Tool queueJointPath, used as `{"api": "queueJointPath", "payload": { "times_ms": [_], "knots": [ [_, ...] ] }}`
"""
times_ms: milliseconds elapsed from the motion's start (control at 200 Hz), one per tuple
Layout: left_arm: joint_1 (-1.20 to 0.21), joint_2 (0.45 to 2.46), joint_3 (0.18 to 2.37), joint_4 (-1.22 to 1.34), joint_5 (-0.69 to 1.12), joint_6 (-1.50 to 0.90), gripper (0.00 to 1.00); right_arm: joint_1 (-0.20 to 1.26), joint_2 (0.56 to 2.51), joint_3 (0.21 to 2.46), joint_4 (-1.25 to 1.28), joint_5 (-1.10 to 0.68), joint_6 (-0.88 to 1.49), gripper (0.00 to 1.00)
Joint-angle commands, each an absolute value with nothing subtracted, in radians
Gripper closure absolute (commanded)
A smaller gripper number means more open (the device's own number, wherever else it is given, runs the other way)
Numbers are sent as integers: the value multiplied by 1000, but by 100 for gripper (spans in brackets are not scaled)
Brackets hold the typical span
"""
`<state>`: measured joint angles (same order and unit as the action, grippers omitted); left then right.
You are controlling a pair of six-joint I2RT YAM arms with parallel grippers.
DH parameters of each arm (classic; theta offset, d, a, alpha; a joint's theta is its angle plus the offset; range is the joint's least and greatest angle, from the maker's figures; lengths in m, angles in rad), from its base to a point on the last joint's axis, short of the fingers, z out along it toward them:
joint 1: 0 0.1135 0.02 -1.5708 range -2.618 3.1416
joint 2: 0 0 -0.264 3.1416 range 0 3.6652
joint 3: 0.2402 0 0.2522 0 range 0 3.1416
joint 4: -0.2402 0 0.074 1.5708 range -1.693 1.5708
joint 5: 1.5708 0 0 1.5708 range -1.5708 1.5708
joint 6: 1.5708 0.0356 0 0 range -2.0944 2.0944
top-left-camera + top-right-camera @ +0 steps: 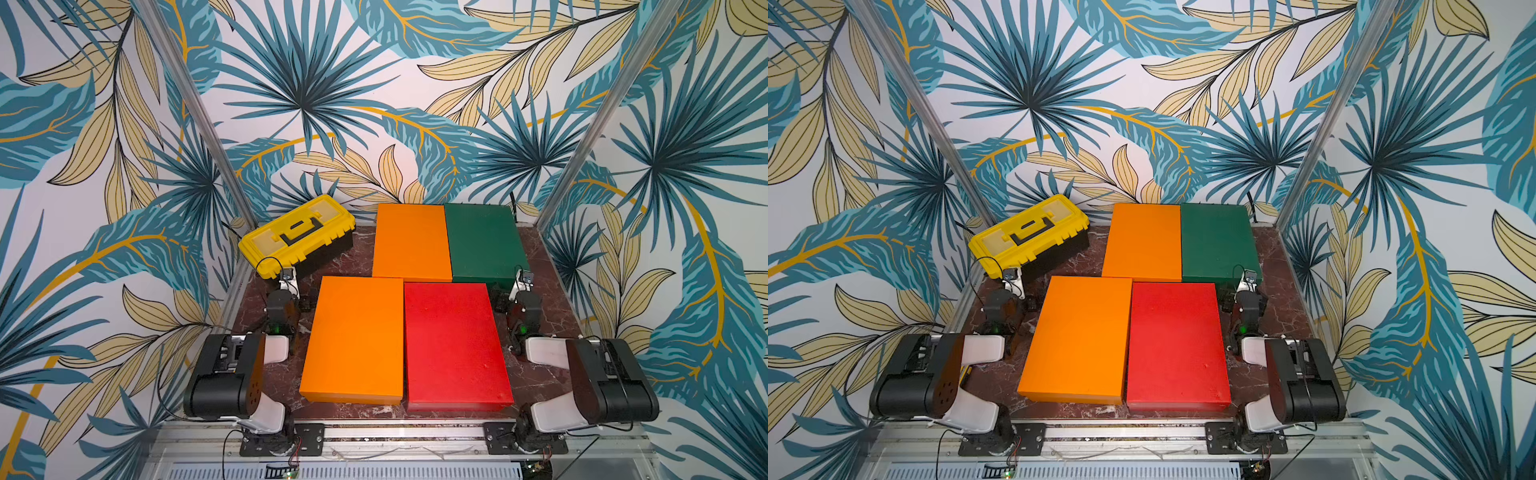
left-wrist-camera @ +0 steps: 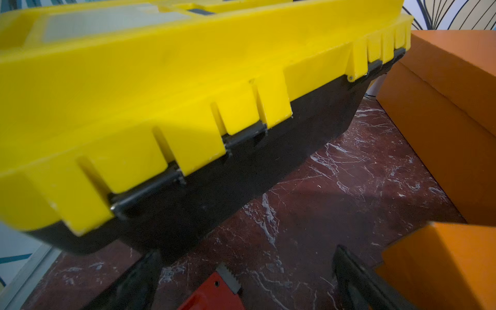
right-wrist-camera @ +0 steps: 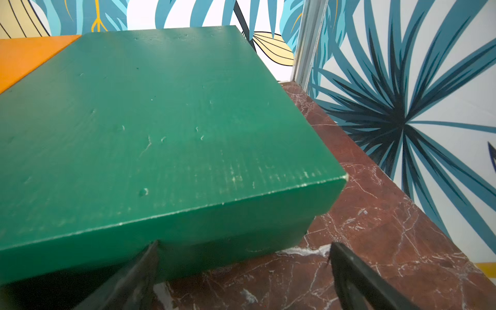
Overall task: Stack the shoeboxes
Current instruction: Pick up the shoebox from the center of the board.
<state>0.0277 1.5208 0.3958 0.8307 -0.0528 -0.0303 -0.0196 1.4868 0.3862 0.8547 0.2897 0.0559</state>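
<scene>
On the dark red marble-patterned tabletop (image 1: 360, 254), all four boxes lie flat in a single layer, so the stacking has not begun: nothing rests on anything else, and three lifts remain.

The near orange cardboard shoebox (image 1: 353, 338) and the red cardboard shoebox (image 1: 455, 345) sit side by side in the row nearest the robot, with their long sides touching. Behind them, the far orange cardboard shoebox (image 1: 411, 241) and the dark green cardboard shoebox (image 1: 484, 241) form a second touching pair, set a little toward the robot's right. A yellow plastic toolbox (image 1: 297, 235) with a black handle stands at the far left, apart from the boxes and angled.

Every shoebox lies lid up. Each long axis runs from the robot's side toward the back wall, so the four are roughly parallel and their short ends face the arms.

The left gripper (image 2: 245, 253) has its fingers spread wide and holds nothing. It is low over the tabletop, facing the toolbox's hinged side, with both orange boxes just beside it. The right gripper (image 3: 244, 245) is likewise spread and empty, at the green box's near right corner. One finger seems to lie against that box's short end, though the close wrist view cannot separate touching from just in front.
</scene>
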Motion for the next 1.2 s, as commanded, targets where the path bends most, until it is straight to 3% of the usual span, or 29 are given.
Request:
{"api": "queueJointPath", "payload": {
  "times_ms": [0,896,1042,1197],
  "knots": [
    [26,1529,407,844,-21,-23,1,-17,1478,390,841,284,62,0],
    [18,1510,417,840,25,9,1,-13,1458,380,866,277,36,1],
    [-60,1309,412,721,-107,56,1,11,1270,489,473,408,102,1],
    [-79,1129,413,646,-109,-99,1,45,1132,560,212,443,184,0]
  ]
}}
